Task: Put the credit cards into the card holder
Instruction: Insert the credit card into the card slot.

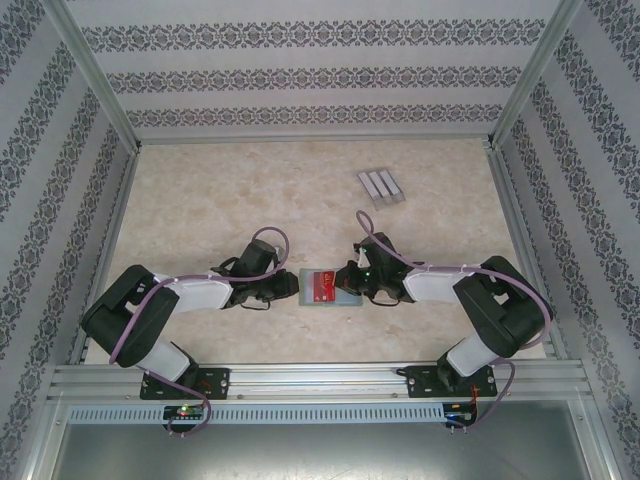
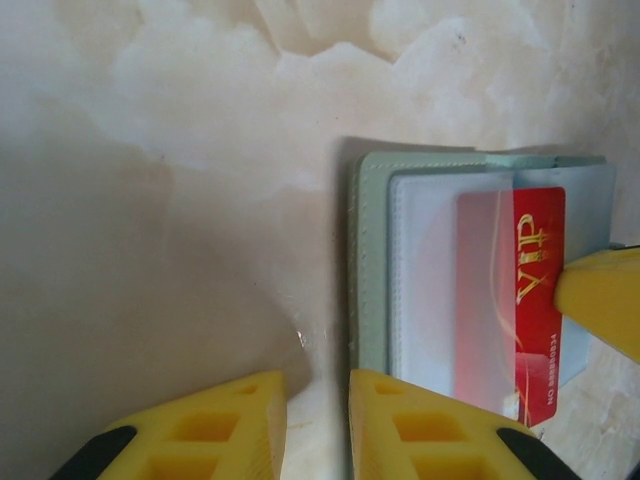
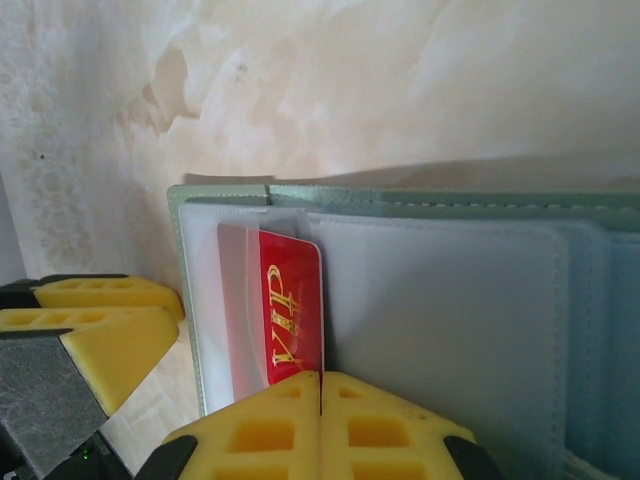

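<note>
The grey-green card holder (image 1: 310, 303) lies open on the table between both arms. A red VIP credit card (image 3: 295, 310) sits about halfway inside its clear sleeve pocket (image 3: 235, 300). My right gripper (image 3: 320, 378) is shut, with its joined tips against the card's near end. The same card (image 2: 530, 300) and card holder (image 2: 370, 260) appear in the left wrist view, with a right fingertip (image 2: 600, 300) on the card. My left gripper (image 2: 317, 385) stands slightly open at the holder's left edge, with only table between its fingers. One finger (image 2: 430, 425) overlaps the rim.
A pale grey ribbed slotted stand (image 1: 381, 186) lies at the back right of the marbled table. Metal frame rails (image 1: 320, 380) run along the near edge and sides, backed by patterned walls. Both arm bases sit at the near rail.
</note>
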`<state>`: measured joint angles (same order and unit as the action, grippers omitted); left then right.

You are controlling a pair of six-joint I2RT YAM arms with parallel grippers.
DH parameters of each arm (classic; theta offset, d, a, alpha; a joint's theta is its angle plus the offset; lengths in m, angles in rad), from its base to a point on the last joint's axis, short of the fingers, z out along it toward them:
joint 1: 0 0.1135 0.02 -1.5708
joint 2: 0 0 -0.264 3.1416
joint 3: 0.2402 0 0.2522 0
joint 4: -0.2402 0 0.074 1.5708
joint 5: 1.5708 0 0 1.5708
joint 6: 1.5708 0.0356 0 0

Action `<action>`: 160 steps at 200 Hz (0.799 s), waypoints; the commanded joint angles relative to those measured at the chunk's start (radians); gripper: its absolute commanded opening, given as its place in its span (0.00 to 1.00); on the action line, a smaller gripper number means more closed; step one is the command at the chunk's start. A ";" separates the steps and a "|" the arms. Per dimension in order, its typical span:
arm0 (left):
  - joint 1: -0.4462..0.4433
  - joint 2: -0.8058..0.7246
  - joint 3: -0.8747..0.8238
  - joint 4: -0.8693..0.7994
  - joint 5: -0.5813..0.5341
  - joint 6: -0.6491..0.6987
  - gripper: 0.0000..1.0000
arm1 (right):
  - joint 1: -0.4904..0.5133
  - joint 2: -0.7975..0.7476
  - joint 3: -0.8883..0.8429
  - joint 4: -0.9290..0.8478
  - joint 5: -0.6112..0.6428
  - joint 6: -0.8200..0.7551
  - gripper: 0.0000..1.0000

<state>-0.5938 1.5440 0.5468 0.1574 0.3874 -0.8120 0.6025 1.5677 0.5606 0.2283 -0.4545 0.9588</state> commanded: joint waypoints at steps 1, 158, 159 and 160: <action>-0.042 0.099 -0.009 0.047 0.048 0.018 0.25 | 0.032 0.036 0.042 0.015 0.050 0.019 0.07; -0.043 0.074 -0.008 0.027 0.035 0.028 0.21 | 0.146 0.128 0.119 0.050 0.073 0.048 0.20; -0.043 0.072 -0.008 0.025 0.033 0.029 0.21 | 0.145 0.128 0.119 0.049 0.073 0.049 0.20; -0.043 0.071 -0.008 0.024 0.031 0.029 0.21 | 0.145 0.128 0.119 0.048 0.074 0.048 0.20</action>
<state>-0.5938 1.5505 0.5491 0.1646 0.3882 -0.8043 0.7300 1.6772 0.6579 0.2665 -0.3958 1.0008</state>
